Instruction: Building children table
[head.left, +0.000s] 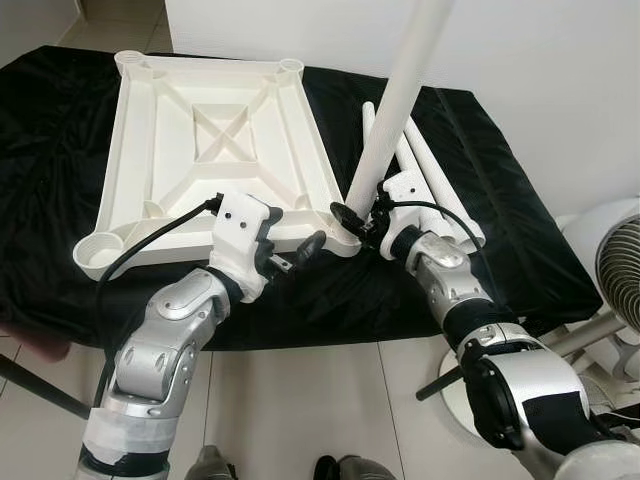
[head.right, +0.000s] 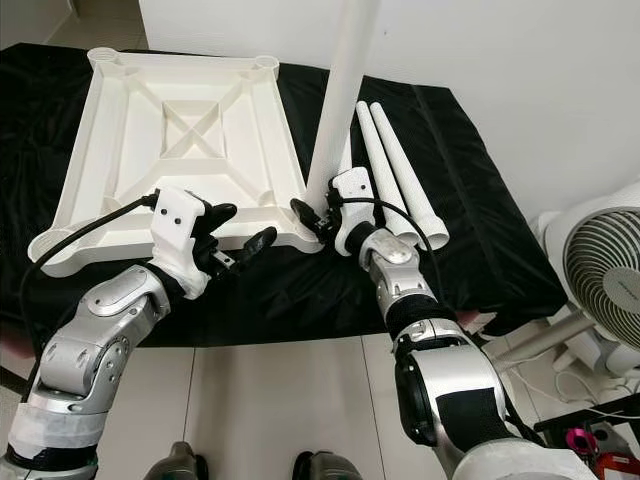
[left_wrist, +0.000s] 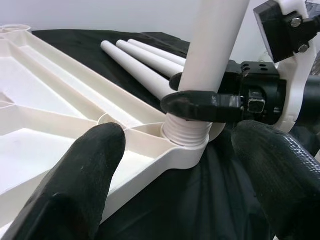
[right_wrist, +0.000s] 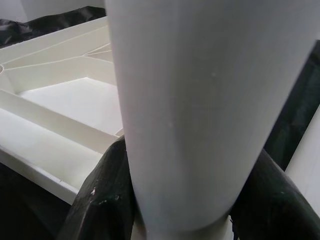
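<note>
Tabletop (head.left: 215, 150), white plastic, lies upside down on a black cloth (head.left: 480, 180) spread over a low surface; ribbed underside up, round leg sockets at the corners. Its long axis runs away from the robot toward a white wall (head.left: 540, 60).

Upright leg (head.left: 400, 95): white tube standing in the near right corner socket, threaded end seated in the socket (left wrist view), long axis near vertical, leaning slightly to the right at the top.

Right gripper (head.left: 356, 222): fingers closed around the upright leg just above the thread, one black finger on each side of the tube.

Left gripper (head.left: 292, 252): fingers spread wide, holding nothing, hovering just beside the tabletop's near edge, pointed at the socket.

Spare legs (head.right: 395, 165): three white tubes lying side by side on the cloth, right of the tabletop, pointing away from the robot.

Pale tile floor (head.left: 320, 410) below. White fan (head.right: 605, 285) on the floor at far right.
</note>
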